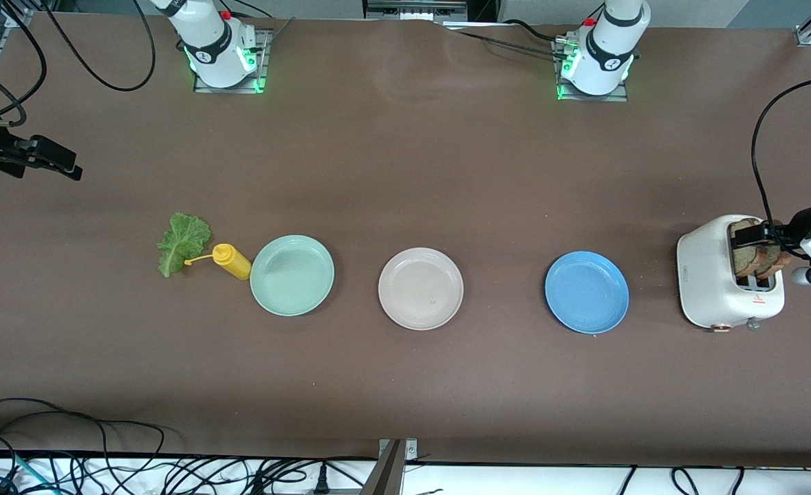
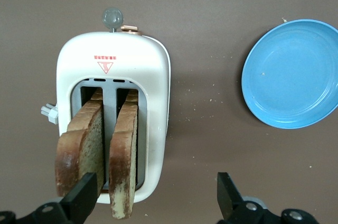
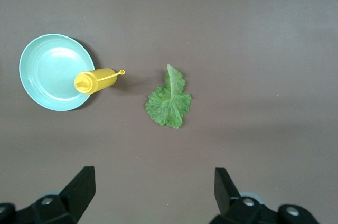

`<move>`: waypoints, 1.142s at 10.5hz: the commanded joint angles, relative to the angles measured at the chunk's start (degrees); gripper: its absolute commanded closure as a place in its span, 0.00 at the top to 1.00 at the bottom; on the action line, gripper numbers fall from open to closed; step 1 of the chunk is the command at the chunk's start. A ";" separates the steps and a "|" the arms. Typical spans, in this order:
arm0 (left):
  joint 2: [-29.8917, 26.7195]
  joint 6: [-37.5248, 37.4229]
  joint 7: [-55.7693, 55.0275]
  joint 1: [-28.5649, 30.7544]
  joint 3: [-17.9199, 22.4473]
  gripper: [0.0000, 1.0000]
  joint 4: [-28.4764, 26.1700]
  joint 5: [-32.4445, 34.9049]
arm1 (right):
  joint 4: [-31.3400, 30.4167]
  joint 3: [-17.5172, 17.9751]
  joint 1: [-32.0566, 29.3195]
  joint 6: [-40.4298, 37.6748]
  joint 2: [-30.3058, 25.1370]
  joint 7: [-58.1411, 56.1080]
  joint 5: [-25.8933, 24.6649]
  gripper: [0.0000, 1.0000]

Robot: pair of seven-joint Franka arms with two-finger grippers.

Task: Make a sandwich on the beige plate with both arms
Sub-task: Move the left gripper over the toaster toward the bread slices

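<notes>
1. The brown table (image 1: 405, 385) carries everything, with both arm bases along its 12 o'clock edge in the front view.
2. The white toaster (image 1: 711, 275) stands at the left arm's end of the table, at about 3 o'clock from the row of plates; two bread slices (image 2: 90, 145) stand upright in its slots, one per slot.
3. The left gripper (image 2: 156, 197) hangs over the toaster, fingers spread wide and holding nothing; one fingertip looks just beside the outer slice, though I cannot tell whether it touches.
4. The right gripper (image 3: 153, 192) hangs over bare table at the right arm's end, fingers spread wide and empty; in the front view it sits at roughly 10 o'clock from the lettuce.
5. The beige plate (image 1: 420, 289) lies bare in the middle of the row.
6. The blue plate (image 1: 587, 291) lies at 3 o'clock from the beige plate, well apart, between it and the toaster.
7. The mint green plate (image 1: 292, 275) lies at 9 o'clock from the beige plate.
8. The lettuce leaf (image 1: 182, 242) lies flat on the table near the mint green plate.
9. The yellow squeeze bottle (image 1: 232, 260) stands upright between leaf and mint green plate, just beside that plate's rim.
</notes>
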 commanded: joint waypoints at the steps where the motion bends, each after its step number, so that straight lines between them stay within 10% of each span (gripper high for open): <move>1: 0.33 1.23 2.30 1.22 -0.46 1.00 -0.35 1.24 | 0.83 -0.12 -0.19 -1.01 0.06 -0.33 0.99 1.00; 12: 1.57 3.51 2.57 2.36 -0.55 0.99 -2.19 0.45 | 0.75 -0.12 -0.28 -1.01 0.15 -0.33 0.99 1.00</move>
